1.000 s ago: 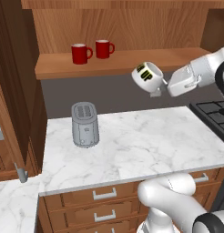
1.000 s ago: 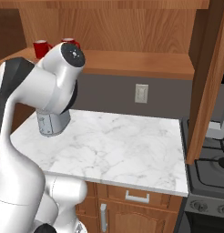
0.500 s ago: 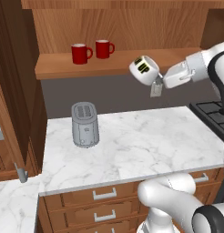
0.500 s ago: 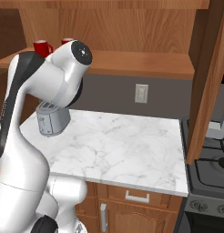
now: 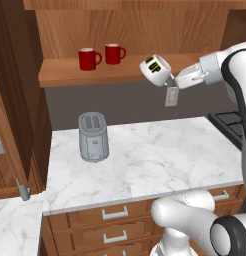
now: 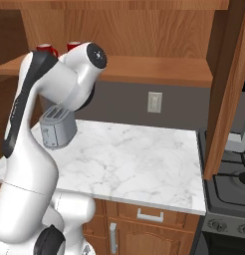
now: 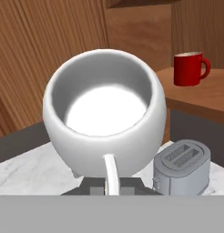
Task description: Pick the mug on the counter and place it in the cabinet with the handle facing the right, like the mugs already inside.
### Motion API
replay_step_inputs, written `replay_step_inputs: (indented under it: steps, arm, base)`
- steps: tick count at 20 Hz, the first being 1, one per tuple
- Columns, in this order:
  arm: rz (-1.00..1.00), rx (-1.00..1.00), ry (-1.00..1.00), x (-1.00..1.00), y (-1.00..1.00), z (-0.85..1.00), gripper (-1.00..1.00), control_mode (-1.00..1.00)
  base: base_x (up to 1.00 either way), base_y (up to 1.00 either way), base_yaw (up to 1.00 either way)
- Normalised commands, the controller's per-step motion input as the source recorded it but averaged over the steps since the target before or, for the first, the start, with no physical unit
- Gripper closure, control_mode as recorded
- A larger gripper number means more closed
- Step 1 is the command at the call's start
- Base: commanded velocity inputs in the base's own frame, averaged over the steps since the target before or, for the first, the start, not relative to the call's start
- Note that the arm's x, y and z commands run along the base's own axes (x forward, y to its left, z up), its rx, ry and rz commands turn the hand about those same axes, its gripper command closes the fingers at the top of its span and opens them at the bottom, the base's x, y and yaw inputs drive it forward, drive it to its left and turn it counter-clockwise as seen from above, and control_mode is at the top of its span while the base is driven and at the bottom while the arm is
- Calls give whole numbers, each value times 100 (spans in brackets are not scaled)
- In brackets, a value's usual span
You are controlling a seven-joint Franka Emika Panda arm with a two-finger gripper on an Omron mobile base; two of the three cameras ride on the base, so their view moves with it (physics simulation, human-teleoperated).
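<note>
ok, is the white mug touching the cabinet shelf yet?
Apart. In the left base view the mug hangs tilted in the gripper, in front of the shelf, with grey wall showing beneath it.

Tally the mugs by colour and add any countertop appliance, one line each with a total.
Red mugs: 2, one beside the other on the cabinet shelf
White mug: 1, held in the gripper
Toaster: 1, on the counter
Total: 4
</note>
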Motion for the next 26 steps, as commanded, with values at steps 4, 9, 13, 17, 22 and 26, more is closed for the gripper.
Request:
replay_step_inputs:
  steps: [4, 9, 13, 17, 22, 26]
  arm:
    - [0, 0, 0, 11, 0, 13, 100, -100]
    - [1, 0, 0, 12, 0, 7, 100, -100]
    - [5, -2, 0, 9, 0, 0, 100, -100]
    - [6, -1, 0, 16, 0, 0, 100, -100]
    - [10, 0, 0, 20, -1, 0, 100, -100]
    - [9, -1, 0, 14, -1, 0, 100, -100]
  base:
    - [0, 0, 0]
    - [0, 0, 0]
    - [0, 0, 0]
    - [0, 0, 0]
    - [0, 0, 0]
    - [0, 0, 0]
